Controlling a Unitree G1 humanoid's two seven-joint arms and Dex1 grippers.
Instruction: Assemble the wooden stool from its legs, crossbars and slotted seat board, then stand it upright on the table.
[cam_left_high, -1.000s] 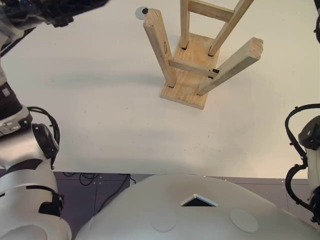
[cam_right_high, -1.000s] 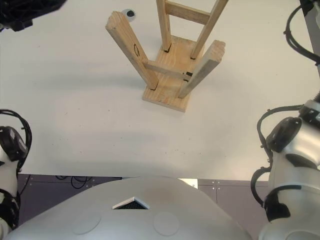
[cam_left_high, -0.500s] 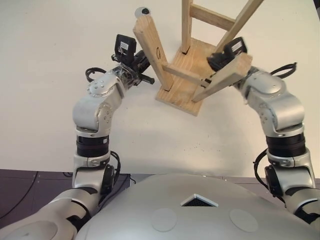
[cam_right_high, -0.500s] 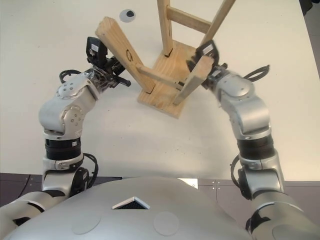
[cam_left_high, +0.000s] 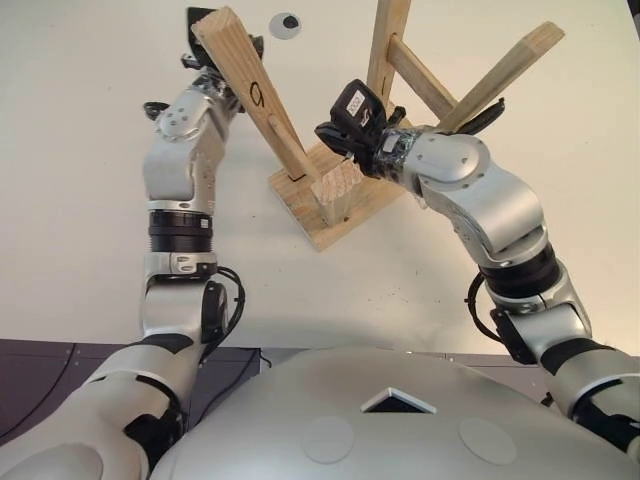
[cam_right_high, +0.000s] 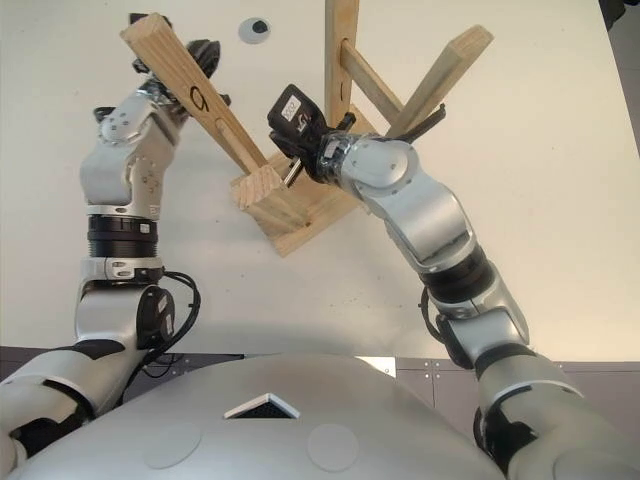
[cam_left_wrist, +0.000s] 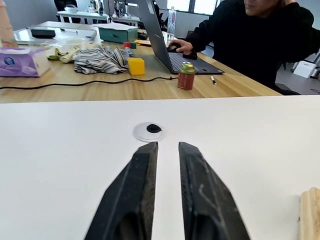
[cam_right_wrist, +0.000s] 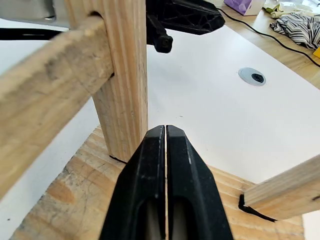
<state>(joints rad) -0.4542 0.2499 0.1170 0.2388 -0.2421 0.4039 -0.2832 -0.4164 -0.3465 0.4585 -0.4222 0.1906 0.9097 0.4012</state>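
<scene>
Wooden stool (cam_left_high: 420, 80): assembled, legs uppermost, its slotted seat board (cam_left_high: 340, 205) low on the white table (cam_left_high: 100, 250) at centre frame. Left gripper (cam_left_wrist: 167, 146): fingers a little apart and empty, at the top end of the leaning leg (cam_left_high: 255, 100), upper left; right gripper (cam_right_wrist: 165, 127): fingers pressed together on nothing, just above the board among the legs. Turning it over likely wants each gripper spread, then clamped on a leg, and a slow roll so no joint leaves its slot.
</scene>
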